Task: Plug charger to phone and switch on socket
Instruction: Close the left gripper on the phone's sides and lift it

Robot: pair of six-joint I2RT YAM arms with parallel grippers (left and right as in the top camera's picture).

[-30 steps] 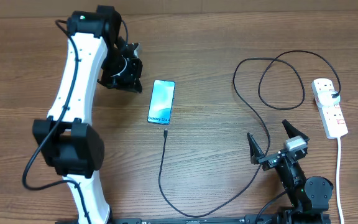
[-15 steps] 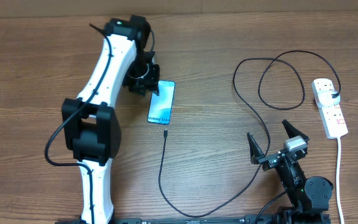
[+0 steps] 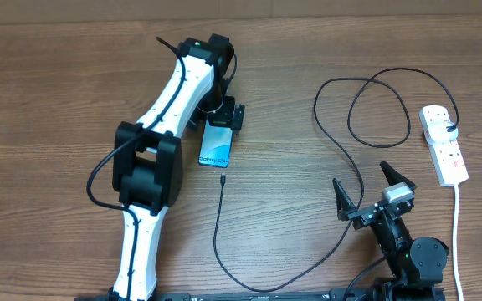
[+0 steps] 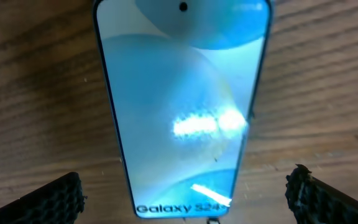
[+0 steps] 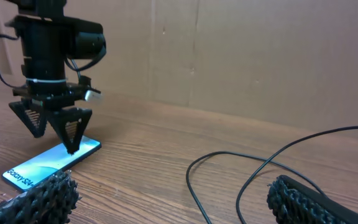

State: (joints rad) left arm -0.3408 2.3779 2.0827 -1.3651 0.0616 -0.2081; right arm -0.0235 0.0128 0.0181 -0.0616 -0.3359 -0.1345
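Directly above phone (image 3: 215, 150), left gripper (image 3: 223, 119) spread

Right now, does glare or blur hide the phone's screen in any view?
Left wrist: a white glare patch on the phone mid-screen, picture soft, Galaxy text legible. Overhead: even light, screen clear. Right wrist: no glare on it.

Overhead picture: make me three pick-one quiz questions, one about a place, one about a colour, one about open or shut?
1. The left gripper is: A on the floor; B over the phone; C in a box.
2. The socket is: A green; B black; C white.
3. The right gripper is: A open; B shut empty; C squeezing a ball.
Answers: B, it hangs above the blue screen; C, its body is white with red switches; A, its jaws stand wide apart.
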